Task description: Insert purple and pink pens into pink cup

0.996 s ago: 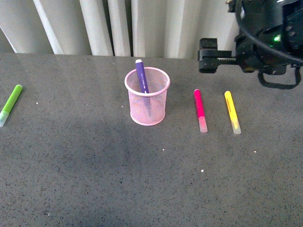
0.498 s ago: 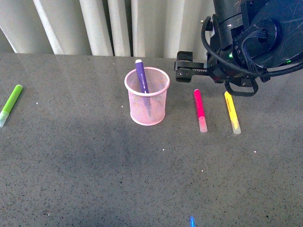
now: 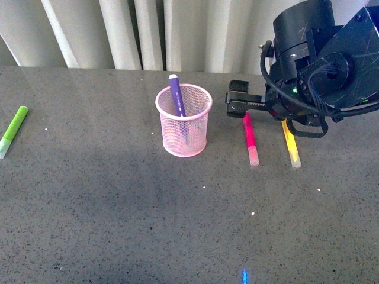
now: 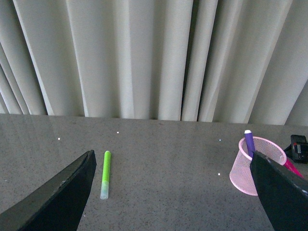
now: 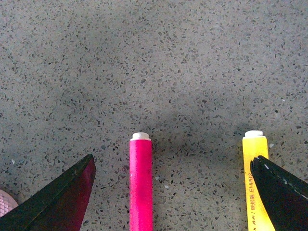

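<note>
Now the second half of the task is being worked on, judging by how things are lying. Nearest on the grey table [image 3: 118, 225], the pink pen [image 3: 250, 137] is lying flat to the right of the cup, a magenta barrel with its clear cap pointing toward the camera. The yellow marker [image 3: 290, 145] is lying parallel just beside it, on the side away from the cup. The pink pen's far end is being covered from above by the right gripper [image 5: 172, 163], whose jaws are being held wide apart with nothing between them. In the right wrist view the pink barrel is being framed off-centre, and the yellow one is being partly hidden by a finger. The next move is therefore judged to be calling for a small sideways correction toward the cup, so that only the pink pen is straddled before descent and closure. A little farther back, the pink cup [image 3: 184, 121], a pale mesh cylinder, is standing upright, and the purple pen [image 3: 176, 94] is already being held inside it, leaning on the rim. The left gripper [image 4: 172, 156] is being held open and empty, facing the green marker [image 3: 14, 130].
</note>
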